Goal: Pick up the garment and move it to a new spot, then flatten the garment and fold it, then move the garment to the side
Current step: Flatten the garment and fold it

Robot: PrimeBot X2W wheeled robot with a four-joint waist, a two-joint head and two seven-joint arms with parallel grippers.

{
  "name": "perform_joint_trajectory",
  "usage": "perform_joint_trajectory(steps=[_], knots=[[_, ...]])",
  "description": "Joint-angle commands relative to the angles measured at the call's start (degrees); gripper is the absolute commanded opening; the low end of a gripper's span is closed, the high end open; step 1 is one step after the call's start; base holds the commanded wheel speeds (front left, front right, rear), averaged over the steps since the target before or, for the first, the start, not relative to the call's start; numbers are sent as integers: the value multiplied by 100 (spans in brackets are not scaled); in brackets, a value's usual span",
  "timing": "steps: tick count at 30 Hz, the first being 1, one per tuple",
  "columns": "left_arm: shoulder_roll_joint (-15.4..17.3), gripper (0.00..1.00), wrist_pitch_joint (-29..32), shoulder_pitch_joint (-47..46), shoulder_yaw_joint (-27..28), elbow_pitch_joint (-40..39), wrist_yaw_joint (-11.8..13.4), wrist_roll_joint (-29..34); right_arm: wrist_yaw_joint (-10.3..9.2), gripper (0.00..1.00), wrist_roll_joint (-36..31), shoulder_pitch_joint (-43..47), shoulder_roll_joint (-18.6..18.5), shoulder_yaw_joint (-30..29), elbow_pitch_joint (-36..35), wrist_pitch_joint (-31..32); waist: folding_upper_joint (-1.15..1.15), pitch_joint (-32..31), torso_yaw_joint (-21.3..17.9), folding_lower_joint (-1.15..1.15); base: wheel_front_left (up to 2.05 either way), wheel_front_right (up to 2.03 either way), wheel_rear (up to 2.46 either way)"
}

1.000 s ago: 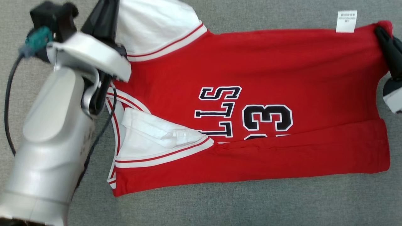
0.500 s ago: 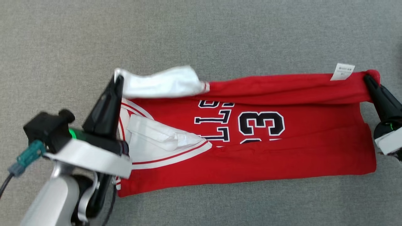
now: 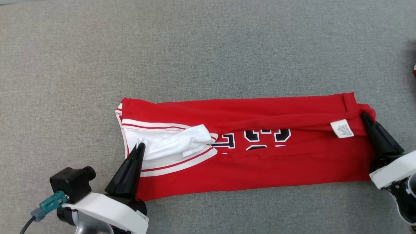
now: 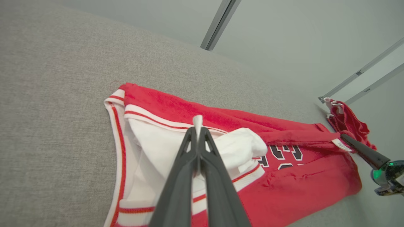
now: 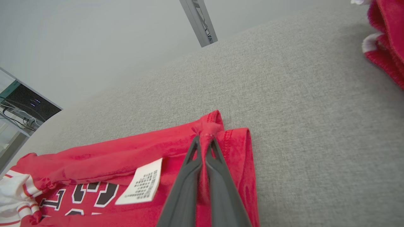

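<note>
The garment point(image 3: 260, 162) is a red jersey with white sleeves and black numerals, lying lengthwise on the grey surface. Its far long edge is folded toward me, over part of the print. My left gripper point(image 3: 140, 145) is shut on the tip of a white sleeve at the garment's left end. In the left wrist view, white cloth pokes out between that gripper's point(image 4: 198, 126) closed fingers. At the right end, my right gripper point(image 3: 363, 115) is shut on a bunched red hem corner, which the right wrist view point(image 5: 206, 138) shows close up. A white care label point(image 3: 342, 128) hangs beside it.
The grey cloth-covered surface point(image 3: 208, 48) stretches wide beyond the jersey. Another red-and-white garment point(image 4: 347, 121) lies crumpled past the right end, near the surface's edge point(image 5: 386, 41). A metal post point(image 5: 199, 22) stands behind the surface.
Both grippers have drawn the jersey's far edge toward me and lowered it, laying that edge over most of the lettering. The head camera has also shifted.
</note>
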Motion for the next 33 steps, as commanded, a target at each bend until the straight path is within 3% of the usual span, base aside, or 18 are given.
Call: perform_joint_trajectory(steps=[1, 2, 3, 4, 5, 6, 13, 16, 17, 19, 26, 33], knots=[[17, 0, -6, 47, 29, 35, 16, -7, 2, 29, 5, 75, 9, 10, 15, -65, 0, -11, -3, 0, 0, 0, 0], [-6, 0, 2, 83, 23, 65, 23, -60, 2, 50, 4, 104, 9, 33, 54, -103, 0, -23, -2, 0, 0, 0, 0], [-31, 0, 14, 111, 8, 104, 14, -90, 2, 90, 11, 139, 22, 55, 87, -139, 0, -35, 2, 0, 0, 0, 0], [-47, 0, 30, 142, 3, 171, 17, -130, 2, 100, 16, 174, 48, 78, 112, -180, 0, -54, 2, 0, 0, 0, 0], [-23, 44, 51, 162, -9, 265, 51, -117, 2, 100, -15, 215, 67, 109, 131, -228, 0, -74, 1, 0, 0, 0, 0], [-45, 100, 43, 188, -9, 332, 62, -133, 2, 100, -69, 248, 92, 137, 133, -283, 0, -92, -6, 0, 0, 0, 0], [-189, 100, -600, 134, 97, 819, 150, 155, 2, 100, -895, 533, 422, -194, 52, -578, 0, -270, -81, 0, 0, 0, 0], [-288, 100, -1067, 13, 156, 956, 167, 359, 2, 100, -1521, 647, 694, -746, -102, -605, 0, -349, -129, 0, 0, 0, 0], [-337, 100, -1395, -46, 236, 1032, 224, 540, 2, 100, -1973, 746, 972, -1176, -316, -602, 0, -413, -168, 0, 0, 0, 0], [-451, 100, -1630, -132, 344, 1017, 248, 638, 2, 100, -2388, 871, 1200, -1504, -509, -600, 0, -487, -194, 0, 0, 0, 0], [-608, 100, -1806, -276, 841, 842, 224, 1402, 2, 100, -3474, 1227, 1728, -2080, -1023, -596, 0, -820, -205, 0, 0, 0, 0], [-666, 100, -1805, -3, 1262, 1016, 24, 1957, 2, 100, -3921, 1605, 1988, -2201, -1179, -352, 0, -1102, -234, 0, 0, 0, 0]])
